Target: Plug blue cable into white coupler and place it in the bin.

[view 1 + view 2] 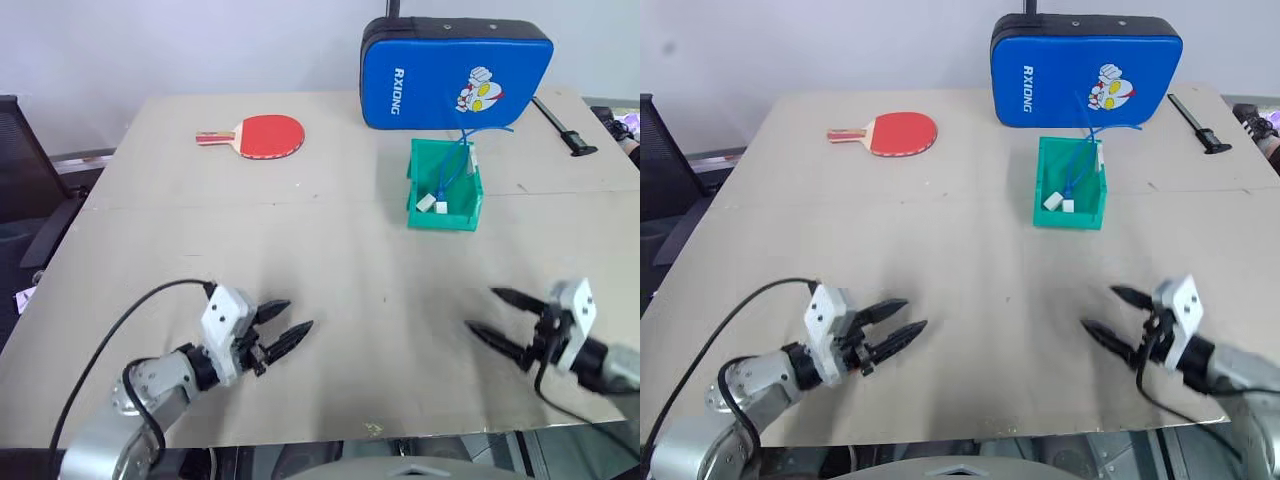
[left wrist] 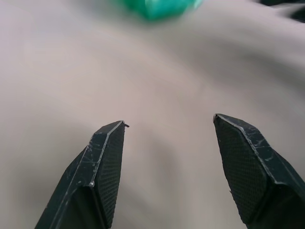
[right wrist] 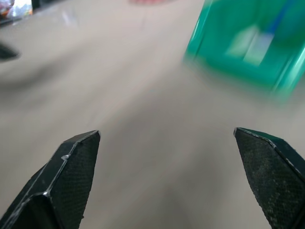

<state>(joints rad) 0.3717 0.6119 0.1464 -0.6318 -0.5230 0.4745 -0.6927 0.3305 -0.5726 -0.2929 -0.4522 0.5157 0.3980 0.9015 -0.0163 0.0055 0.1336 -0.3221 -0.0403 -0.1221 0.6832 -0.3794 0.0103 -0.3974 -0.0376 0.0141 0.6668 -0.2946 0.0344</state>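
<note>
- Now the cable [image 1: 452, 165] lies in the green bin [image 1: 440, 214] with the coupler [image 1: 426, 203] at its end; a second white block sits beside it
- Left gripper [image 1: 288, 325] and right gripper [image 1: 489, 312] hover low over the table [image 1: 330, 260], both spread open and empty, well apart from the bin

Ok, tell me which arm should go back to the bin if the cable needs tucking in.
Right, probably. The right gripper sits open on the bin's side of the table; the left gripper lies farther across. The blue cable sticks up over the rim.
</note>
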